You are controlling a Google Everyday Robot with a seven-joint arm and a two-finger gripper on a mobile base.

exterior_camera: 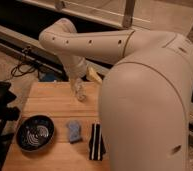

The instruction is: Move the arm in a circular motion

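The cream-white arm (115, 45) fills the right and top of the camera view. Its thick segment with small dark holes runs left, bends at an elbow (57, 36) and drops down over the far part of the wooden table (50, 102). The gripper (80, 94) hangs at its end, high above the table's far middle. A tan tip (94, 75) shows to its right.
On the table lie a dark round bowl (35, 132) at the front left, a blue crumpled item (74, 131) in the middle and a black-and-white striped item (96, 141) beside it. Black cables (25, 65) lie on the floor behind. A dark object (0, 105) stands at the left.
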